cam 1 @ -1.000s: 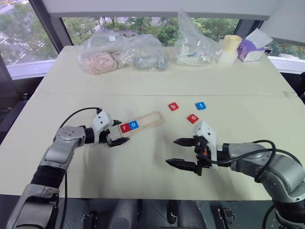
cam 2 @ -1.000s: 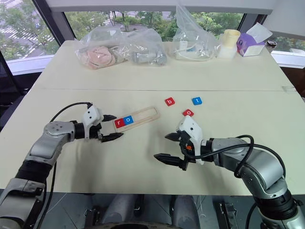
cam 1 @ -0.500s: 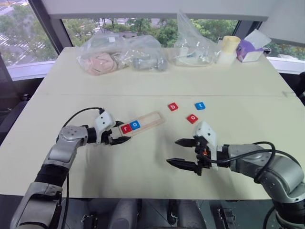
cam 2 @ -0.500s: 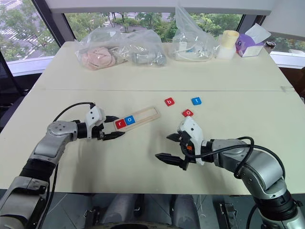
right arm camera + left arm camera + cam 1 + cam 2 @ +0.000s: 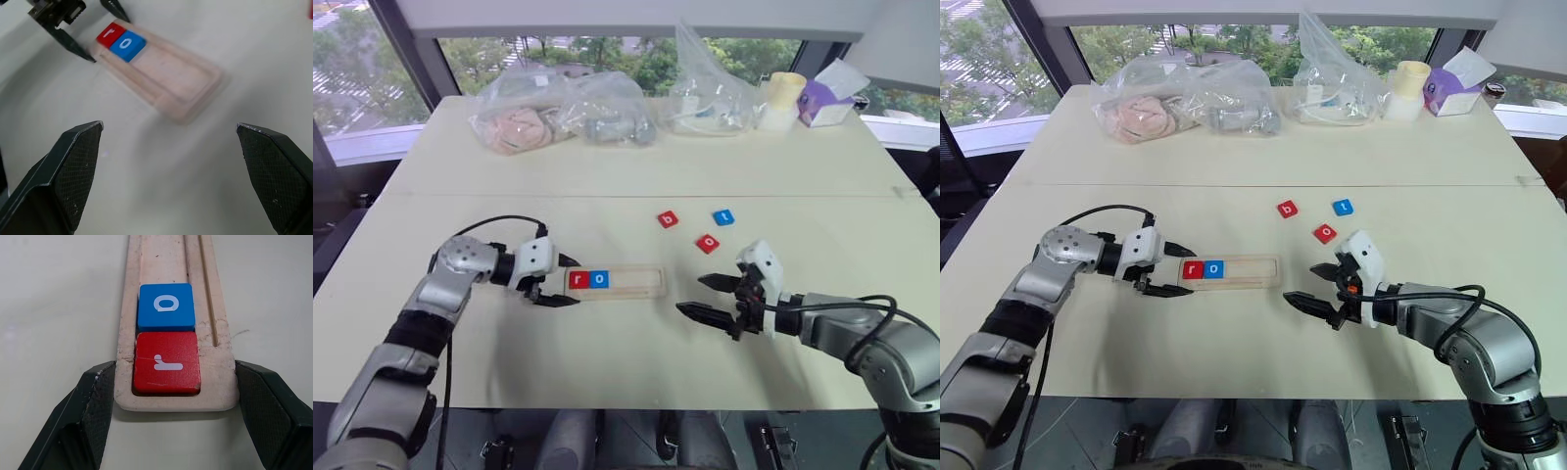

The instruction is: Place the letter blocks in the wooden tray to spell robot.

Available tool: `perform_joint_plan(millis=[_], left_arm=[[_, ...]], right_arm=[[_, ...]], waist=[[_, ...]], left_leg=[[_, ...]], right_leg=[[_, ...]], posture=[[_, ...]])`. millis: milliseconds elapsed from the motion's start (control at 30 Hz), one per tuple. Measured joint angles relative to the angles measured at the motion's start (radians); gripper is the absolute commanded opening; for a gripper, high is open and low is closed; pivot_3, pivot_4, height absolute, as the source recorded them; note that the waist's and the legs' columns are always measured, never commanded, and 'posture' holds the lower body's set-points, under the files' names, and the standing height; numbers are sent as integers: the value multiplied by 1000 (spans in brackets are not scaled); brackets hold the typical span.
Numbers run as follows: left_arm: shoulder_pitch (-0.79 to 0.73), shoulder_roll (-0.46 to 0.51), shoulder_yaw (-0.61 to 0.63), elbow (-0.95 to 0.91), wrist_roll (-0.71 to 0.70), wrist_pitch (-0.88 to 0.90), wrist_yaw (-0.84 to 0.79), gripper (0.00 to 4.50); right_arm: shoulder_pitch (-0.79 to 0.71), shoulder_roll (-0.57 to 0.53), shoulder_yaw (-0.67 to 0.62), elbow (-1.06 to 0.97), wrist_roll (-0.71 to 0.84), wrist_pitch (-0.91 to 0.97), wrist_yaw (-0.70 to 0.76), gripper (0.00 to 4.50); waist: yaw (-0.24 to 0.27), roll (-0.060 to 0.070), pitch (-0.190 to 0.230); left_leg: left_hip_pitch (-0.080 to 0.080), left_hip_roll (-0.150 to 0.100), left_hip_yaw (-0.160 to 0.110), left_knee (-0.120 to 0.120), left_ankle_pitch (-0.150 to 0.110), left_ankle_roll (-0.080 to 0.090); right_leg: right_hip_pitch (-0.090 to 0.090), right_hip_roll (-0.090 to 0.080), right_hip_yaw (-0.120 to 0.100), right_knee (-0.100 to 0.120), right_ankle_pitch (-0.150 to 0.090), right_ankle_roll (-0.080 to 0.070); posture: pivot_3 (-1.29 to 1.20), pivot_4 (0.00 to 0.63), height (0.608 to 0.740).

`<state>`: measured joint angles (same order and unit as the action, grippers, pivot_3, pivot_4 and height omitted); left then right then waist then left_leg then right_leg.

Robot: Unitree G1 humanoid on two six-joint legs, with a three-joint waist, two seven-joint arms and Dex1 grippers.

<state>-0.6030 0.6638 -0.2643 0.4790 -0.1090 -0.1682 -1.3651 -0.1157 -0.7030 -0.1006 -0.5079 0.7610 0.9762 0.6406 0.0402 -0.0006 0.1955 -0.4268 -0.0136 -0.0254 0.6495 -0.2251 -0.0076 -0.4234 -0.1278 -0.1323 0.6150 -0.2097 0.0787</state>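
- Since a second ago the wooden tray (image 5: pixel 615 281) has been swung from a slant to lie level across the near middle of the desk (image 5: pixel 636 162); it now runs left to right in front of the robot.
- The turn was made by the left tool (image 5: pixel 560 281), which has been closed onto the tray's left end: in the left wrist view each finger (image 5: pixel 95 404) is pressed against an outer side of the rim.
- The left tool is thus clamped on the wooden tray, not on a block; its jaws are as narrow as the tray's width allows.
- Inside the tray, the red r block (image 5: pixel 167 363) sits at the left end with the blue o block (image 5: pixel 166 306) touching it; the remaining slots are bare.
- The squared tray is judged easier to fill with the three blocks left out: the red b block (image 5: pixel 668 219), the blue t block (image 5: pixel 724 217) and the red o block (image 5: pixel 708 243), lying farther away and to the right.
- The right tool (image 5: pixel 712 299) has been shifted rightward; it hangs wide open and empty just right of the tray, near the red o block.
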Motion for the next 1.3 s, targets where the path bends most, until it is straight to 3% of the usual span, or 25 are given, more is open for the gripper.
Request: perform_joint_plan(millis=[133,200,233,500,667,800,900,1167,1300], left_arm=[[-56,-28,-13,103,10,-60,-39,3123],[-77,-40,-16,143,13,-84,-52,4164],[-85,-43,-16,158,15,-98,-54,4475],[-97,-49,7,172,23,-43,-72,4475],[-5,98,24,-38,5,158,-111,4475],[86,163,152,-264,-134,435,-68,4475],[99,164,298,-394,-240,615,58,4475],[240,123,449,-716,-332,838,348,4475],[299,117,480,-792,-360,871,418,4475]], right_arm=[[40,6,-9,-54,21,14,-21,4500],[46,8,-9,-65,28,19,-34,4500],[50,8,-9,-72,30,20,-40,4500],[51,12,-13,-80,29,6,-69,4500],[-63,79,-38,-32,-35,-92,-139,4500],[-243,169,63,158,-181,-134,-231,4500],[-412,270,165,374,-297,-164,-284,4500],[-740,469,222,874,-442,-282,-293,4500],[-781,493,257,1038,-509,-348,-244,4500]], waist=[[0,0,0],[1,0,0],[1,0,0],[-1,0,-1],[-28,-1,-1],[-38,-2,1],[-44,-2,1],[-59,-2,2],[-50,-2,2]], left_leg=[[0,0,0,0,0,0],[0,0,0,1,0,0],[0,0,0,1,0,0],[1,1,-1,1,0,0],[1,8,0,0,0,0],[1,11,1,0,0,0],[1,11,1,0,0,0],[2,9,10,-1,0,0],[2,9,10,-1,0,0]], right_leg=[[1,0,0,0,0,0],[1,0,0,0,0,0],[1,0,0,0,0,0],[1,0,0,0,0,0],[-2,7,4,0,2,-2],[-5,11,6,2,3,-6],[-6,12,6,4,4,-6],[-7,12,12,5,7,-8],[-7,12,12,5,7,-8]], posture=[[0,150,740],[0,150,740],[0,150,740],[0,150,740],[0,150,740],[0,150,740],[0,150,740],[0,150,740],[0,150,740]])
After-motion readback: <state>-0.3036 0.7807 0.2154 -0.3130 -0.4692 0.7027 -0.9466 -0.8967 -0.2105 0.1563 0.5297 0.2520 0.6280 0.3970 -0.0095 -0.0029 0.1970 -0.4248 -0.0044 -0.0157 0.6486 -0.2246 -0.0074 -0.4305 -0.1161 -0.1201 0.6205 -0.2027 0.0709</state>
